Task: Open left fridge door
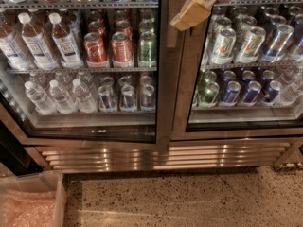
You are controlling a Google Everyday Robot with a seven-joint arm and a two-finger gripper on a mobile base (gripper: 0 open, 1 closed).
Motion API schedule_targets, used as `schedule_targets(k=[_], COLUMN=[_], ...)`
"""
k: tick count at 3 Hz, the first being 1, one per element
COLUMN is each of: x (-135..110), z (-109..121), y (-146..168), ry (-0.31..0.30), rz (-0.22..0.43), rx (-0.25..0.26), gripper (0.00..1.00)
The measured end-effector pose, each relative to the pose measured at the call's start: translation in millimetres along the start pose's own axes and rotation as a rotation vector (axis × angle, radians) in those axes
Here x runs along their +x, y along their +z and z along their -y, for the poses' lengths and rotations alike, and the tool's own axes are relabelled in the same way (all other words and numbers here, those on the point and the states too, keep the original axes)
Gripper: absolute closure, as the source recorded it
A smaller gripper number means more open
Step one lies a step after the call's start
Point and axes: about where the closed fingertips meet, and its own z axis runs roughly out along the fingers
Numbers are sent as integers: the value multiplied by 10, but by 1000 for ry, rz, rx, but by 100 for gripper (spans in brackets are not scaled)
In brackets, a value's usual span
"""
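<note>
The fridge (161, 155) fills the view, a two-door steel drinks cooler with a louvred grille at its base. The left fridge door (163, 79) is a glass pane in a steel frame, with water bottles (35, 44) and red and green cans (120, 46) behind it. Its right stile meets the right door (187, 103) at the middle. My gripper (191, 12), tan-coloured, hangs in from the top edge in front of the middle stiles, at the upper inner edge of the doors. Whether it touches the frame does not show.
The right door shows silver-green and blue cans (236, 46). A clear plastic bin with pink wrap (28, 207) stands on the speckled floor (189, 202) at the lower left. A dark gap (9, 150) lies left of the fridge.
</note>
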Motion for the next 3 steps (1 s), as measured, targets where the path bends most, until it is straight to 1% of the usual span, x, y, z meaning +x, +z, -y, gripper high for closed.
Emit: schedule_targets(k=[1, 2, 3], x=[0, -7, -26], z=[0, -31, -217], y=[0, 12, 78], ry=[0, 4, 17], rz=[0, 3, 7], rx=[0, -9, -65], gripper=[61, 55, 33])
